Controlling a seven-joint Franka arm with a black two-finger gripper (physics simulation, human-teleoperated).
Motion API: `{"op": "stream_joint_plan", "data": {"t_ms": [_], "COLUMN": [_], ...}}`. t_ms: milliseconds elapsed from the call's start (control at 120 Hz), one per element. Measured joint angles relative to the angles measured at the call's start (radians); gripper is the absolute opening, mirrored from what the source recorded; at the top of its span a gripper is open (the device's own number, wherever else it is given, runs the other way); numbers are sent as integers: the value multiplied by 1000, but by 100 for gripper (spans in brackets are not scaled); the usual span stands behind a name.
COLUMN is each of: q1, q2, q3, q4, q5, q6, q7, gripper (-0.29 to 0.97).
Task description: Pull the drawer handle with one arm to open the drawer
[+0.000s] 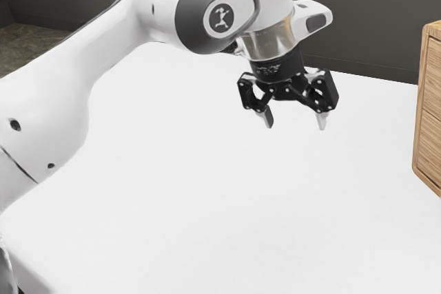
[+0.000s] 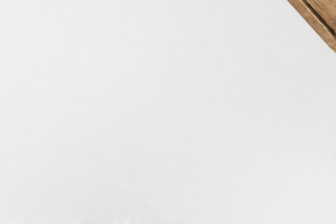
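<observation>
The black two-finger tool (image 1: 295,125) is held above the flat white tabletop (image 1: 207,225), its fingers spread apart with nothing between them and its tips pointed down; the light-brown wooden drawer cabinet (image 1: 428,108) is seen at the exterior view's right edge, well apart from the tool; it stands upright, its visible part taller than wide, its panelled front turned toward the arm; no handle can be made out; in the wrist view a rounded corner of the cabinet (image 2: 310,3) is seen on the tabletop (image 2: 157,108).
</observation>
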Motion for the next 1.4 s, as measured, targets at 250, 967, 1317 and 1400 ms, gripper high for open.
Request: {"op": "stream_joint_plan", "data": {"t_ms": [250, 967, 1317, 1400], "q1": [-61, -103, -167, -183], "q2": [95, 366, 394, 406], "q3": [0, -33, -44, -44], "q4": [160, 486, 489, 486], "q5": [-4, -14, -19, -19], "q6": [-32, 202, 258, 268], "q7": [-355, -842, -930, -944], "gripper": [68, 68, 68, 68]}}
